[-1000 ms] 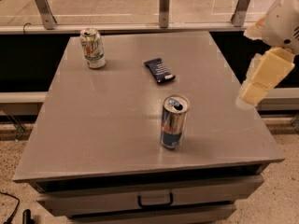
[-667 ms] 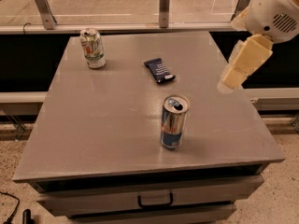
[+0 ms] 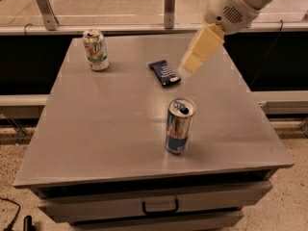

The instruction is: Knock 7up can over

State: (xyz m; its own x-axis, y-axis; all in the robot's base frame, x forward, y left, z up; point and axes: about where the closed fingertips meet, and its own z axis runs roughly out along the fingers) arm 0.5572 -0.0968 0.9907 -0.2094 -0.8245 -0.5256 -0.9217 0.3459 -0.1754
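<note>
Swung leftward since the earlier frame, gripper [image 3: 187, 67], empty, open or closed not discernible, hovers over the table [image 3: 72, 143], right of centre; upright 7up can [image 3: 96, 50] stands at its 9 o'clock, far-left corner, well apart.

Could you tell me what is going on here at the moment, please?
A one-armed robot is set to knock over the 7up can, which stands upright and untouched near the far left corner of the grey table. The gripper hangs above the table just right of a dark snack packet, well away from that can. A taller blue-and-silver can stands upright nearer the front edge.
</note>
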